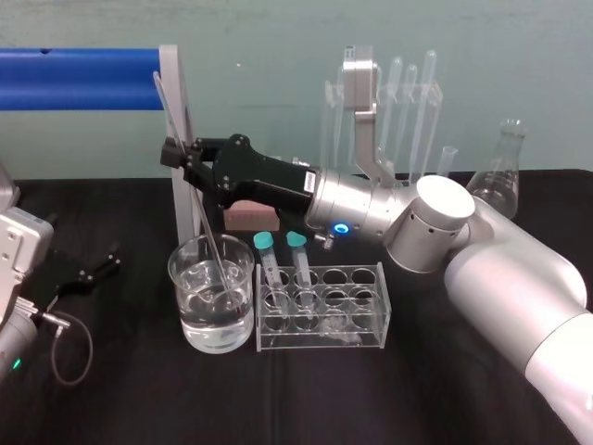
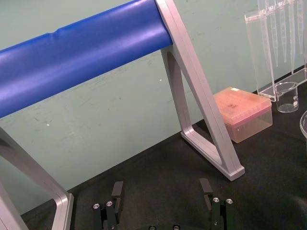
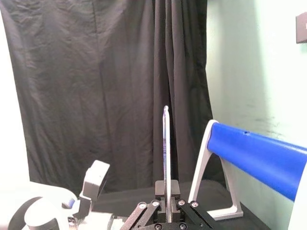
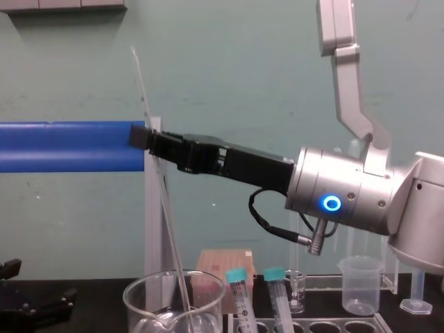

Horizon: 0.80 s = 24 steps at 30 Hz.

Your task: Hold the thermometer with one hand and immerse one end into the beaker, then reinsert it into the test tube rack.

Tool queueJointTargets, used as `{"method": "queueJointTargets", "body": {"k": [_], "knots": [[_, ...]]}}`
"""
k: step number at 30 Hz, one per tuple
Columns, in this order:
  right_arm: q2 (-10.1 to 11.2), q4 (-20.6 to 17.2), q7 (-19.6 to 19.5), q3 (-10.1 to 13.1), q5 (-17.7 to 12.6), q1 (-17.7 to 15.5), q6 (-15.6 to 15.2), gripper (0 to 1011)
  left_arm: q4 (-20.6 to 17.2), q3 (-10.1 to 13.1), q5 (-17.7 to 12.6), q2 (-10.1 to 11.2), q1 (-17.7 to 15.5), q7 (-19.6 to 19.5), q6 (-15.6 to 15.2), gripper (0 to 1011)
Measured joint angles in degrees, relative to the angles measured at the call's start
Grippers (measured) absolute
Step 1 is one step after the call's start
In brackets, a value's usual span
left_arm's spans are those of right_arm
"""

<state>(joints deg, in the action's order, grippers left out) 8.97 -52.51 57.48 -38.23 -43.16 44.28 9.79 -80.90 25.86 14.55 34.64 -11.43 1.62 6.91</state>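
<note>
My right gripper is shut on the thermometer, a long thin glass rod that leans slightly. Its lower end dips into the water of the wide glass beaker, and its upper end rises past the gripper. The chest view shows the same from the side: right gripper, thermometer, beaker. In the right wrist view the thermometer stands straight up between the closed fingers. The test tube rack stands just right of the beaker with two teal-capped tubes in it. My left gripper rests open at the far left.
A grey frame with a blue bar stands behind the beaker. A pink box sits behind the rack. At the back right are a clear pipette stand, a conical flask and a small plastic beaker.
</note>
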Motion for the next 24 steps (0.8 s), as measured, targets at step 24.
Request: {"method": "queueJointTargets", "body": {"k": [24], "knots": [[-0.55, 1.23, -0.04, 1.21, 1.54, -1.01, -0.86, 57, 0.0, 0.0, 0.0, 0.0, 0.0, 0.0, 0.0, 1008]]}}
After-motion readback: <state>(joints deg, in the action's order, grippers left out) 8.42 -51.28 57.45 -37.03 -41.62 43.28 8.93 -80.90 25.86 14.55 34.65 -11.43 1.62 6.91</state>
